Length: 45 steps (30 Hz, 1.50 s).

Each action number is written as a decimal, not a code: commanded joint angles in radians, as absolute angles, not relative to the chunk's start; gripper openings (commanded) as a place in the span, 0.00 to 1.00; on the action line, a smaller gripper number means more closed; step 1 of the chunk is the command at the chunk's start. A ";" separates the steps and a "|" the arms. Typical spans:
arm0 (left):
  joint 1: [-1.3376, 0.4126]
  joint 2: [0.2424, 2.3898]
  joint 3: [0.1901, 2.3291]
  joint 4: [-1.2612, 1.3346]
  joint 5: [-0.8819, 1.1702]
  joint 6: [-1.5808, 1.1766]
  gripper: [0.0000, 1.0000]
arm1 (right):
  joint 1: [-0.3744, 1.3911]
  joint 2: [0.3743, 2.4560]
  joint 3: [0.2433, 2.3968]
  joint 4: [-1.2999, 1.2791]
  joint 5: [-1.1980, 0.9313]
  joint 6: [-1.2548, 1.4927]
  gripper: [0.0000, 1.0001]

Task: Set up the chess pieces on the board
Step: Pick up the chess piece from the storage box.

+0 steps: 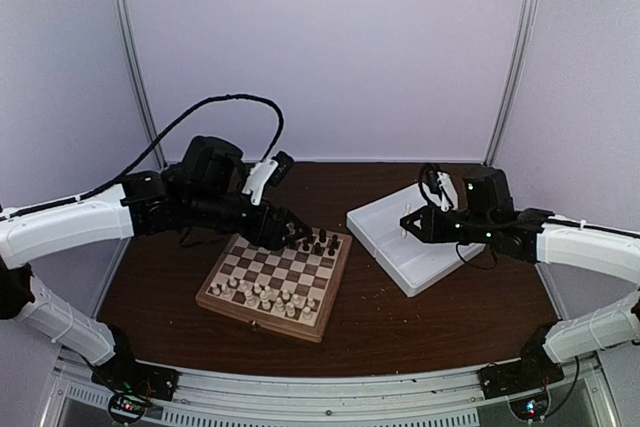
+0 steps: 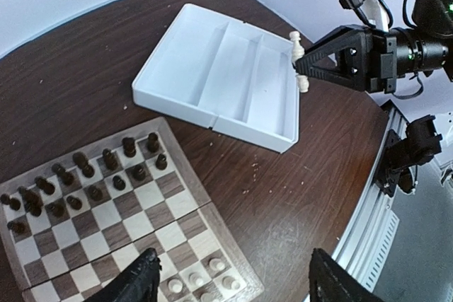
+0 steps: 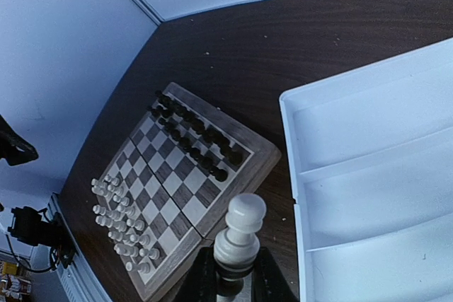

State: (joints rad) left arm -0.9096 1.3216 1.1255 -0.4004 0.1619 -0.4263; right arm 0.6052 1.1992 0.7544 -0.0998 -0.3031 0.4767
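Pinching a cream chess piece (image 3: 241,235), the right gripper (image 3: 235,277) is squeezing nearly closed on it, and the piece's rounded head is poking out past the fingertips. This gripper is hanging in the air over the white tray (image 3: 354,83), near one of its edges, and the tray's compartments below it are showing only bare plastic. The board (image 3: 180,196) is lying on the brown table (image 1: 400,327) off to this gripper's left, well apart from it. The left gripper (image 2: 235,259) is hovering right above the board with its fingers (image 2: 141,281) spread wide and gripping nothing. Dark pieces (image 2: 129,146) are standing in two rows on the board edge ahead of that gripper, and cream pieces (image 2: 191,281) are sitting on the squares just under and behind its fingers.
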 commanded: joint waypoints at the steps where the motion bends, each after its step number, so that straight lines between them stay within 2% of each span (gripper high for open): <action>1: -1.004 1.420 1.210 -0.195 0.092 -0.404 0.70 | 0.631 1.121 0.684 0.255 -0.412 0.616 0.15; 7: -1.038 1.566 1.273 -0.017 0.132 -0.448 0.59 | 0.677 1.100 0.687 0.335 -0.447 0.693 0.14; 13: -1.056 1.647 1.351 0.042 0.156 -0.448 0.58 | 0.729 1.060 0.683 0.380 -0.418 0.748 0.14; 20: -1.065 1.675 1.367 0.103 0.203 -0.460 0.45 | 0.763 1.030 0.673 0.391 -0.406 0.760 0.14; 24: -1.068 1.687 1.380 0.112 0.247 -0.468 0.46 | 0.768 1.011 0.664 0.371 -0.389 0.750 0.14; 28: -1.068 1.697 1.387 0.107 0.303 -0.469 0.52 | 0.769 0.990 0.662 0.342 -0.369 0.727 0.15; 39: -1.067 1.708 1.402 0.129 0.362 -0.468 0.56 | 0.778 0.993 0.683 0.301 -0.369 0.698 0.14; 45: -1.068 1.727 1.428 0.107 0.355 -0.465 0.34 | 0.789 1.003 0.685 0.314 -0.372 0.699 0.14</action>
State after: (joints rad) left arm -1.0634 1.7096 1.3903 0.0681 0.3450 -0.4694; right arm 0.7795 1.0008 0.6781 0.2947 -0.3794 0.7090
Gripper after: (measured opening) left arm 0.403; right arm 0.164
